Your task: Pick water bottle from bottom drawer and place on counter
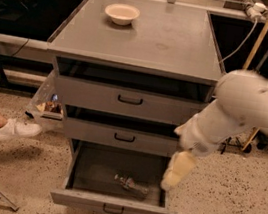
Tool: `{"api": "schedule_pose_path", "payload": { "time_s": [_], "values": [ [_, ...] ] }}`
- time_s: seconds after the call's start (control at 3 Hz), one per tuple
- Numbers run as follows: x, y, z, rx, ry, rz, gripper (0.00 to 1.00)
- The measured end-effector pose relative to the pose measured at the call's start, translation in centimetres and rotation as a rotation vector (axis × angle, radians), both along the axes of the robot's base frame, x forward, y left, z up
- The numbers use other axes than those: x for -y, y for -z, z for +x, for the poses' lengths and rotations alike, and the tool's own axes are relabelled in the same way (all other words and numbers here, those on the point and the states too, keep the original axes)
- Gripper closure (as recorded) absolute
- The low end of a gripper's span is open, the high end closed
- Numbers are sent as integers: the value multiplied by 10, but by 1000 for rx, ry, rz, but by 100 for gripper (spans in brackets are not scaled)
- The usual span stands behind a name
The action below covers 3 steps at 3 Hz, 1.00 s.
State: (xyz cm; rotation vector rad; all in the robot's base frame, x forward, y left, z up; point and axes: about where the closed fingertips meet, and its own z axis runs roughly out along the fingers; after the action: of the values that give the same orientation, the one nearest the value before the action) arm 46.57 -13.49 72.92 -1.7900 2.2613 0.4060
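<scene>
The water bottle (131,184) lies on its side inside the bottom drawer (113,206), which is pulled out wide. The counter (154,41) is the flat grey top of the cabinet. My white arm comes in from the right, and the gripper (175,171) hangs at the drawer's right edge, a little above and to the right of the bottle. It is blurred by motion.
A pale bowl (122,13) sits at the counter's back left. The two upper drawers (130,100) stand slightly open. A person's leg and white shoe (11,128) lie on the floor at left. Yellow poles and cables (259,33) stand at right.
</scene>
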Motion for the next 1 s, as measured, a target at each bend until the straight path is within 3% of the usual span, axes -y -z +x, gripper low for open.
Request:
{"api": "schedule_pose_path", "payload": {
  "time_s": [0.33,0.67,1.0],
  "values": [
    [-55,131,-21,-176,11,63,0],
    [-95,228,-31,-271,44,121,0],
    [-102,264,-45,-330,57,147,0]
  ]
}}
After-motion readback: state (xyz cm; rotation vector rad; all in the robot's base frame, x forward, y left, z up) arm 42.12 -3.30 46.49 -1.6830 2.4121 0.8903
